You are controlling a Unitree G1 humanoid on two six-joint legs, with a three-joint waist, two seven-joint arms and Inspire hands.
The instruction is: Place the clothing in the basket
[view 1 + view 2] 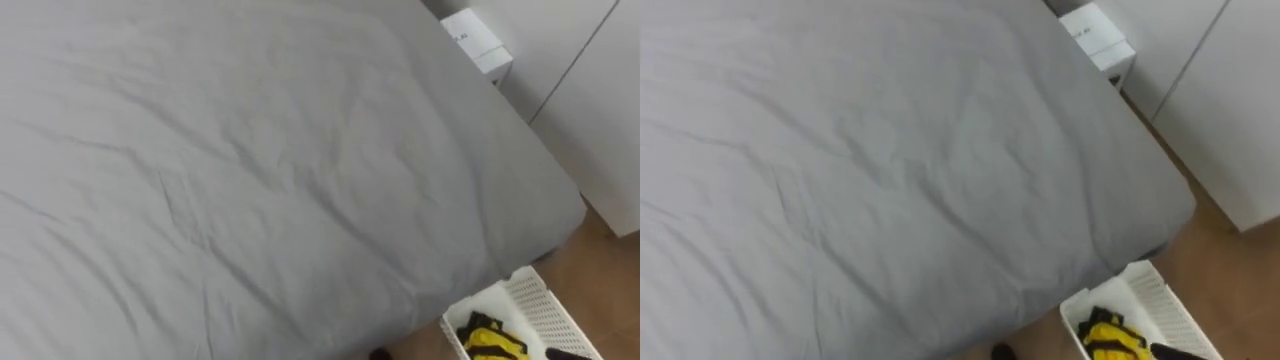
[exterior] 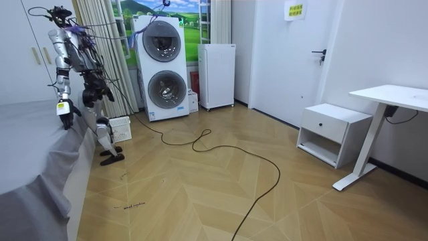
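Standing at the side of the bed (image 2: pixel 27 134) near its corner, the robot faces across the grey sheet, with the wardrobe (image 1: pixel 600 120) off to its right. One robot hand (image 2: pixel 67 119) hangs low, just beside the mattress edge. It is too small in the room view to say whether it is released, clenched or grasping anything, or which side it belongs to. The white slatted basket (image 1: pixel 535 295) sits on the floor below and behind that robot hand, close to the feet and against the bed's corner. That looks a sensible spot: near enough that a garment lifted off the sheet could be swung down and dropped in without a step. A yellow-and-black garment (image 1: pixel 492 340) lies bunched inside the basket, well below the robot hand. The head camera looks over the wrinkled sheet forward of the robot hand, which reads as a search for more clothes, not a reach. A small white cabinet (image 1: pixel 478 40) stands beyond the far corner, well apart from the robot hand. Judgement: at least one piece is in; the next call is to check the bed for others.
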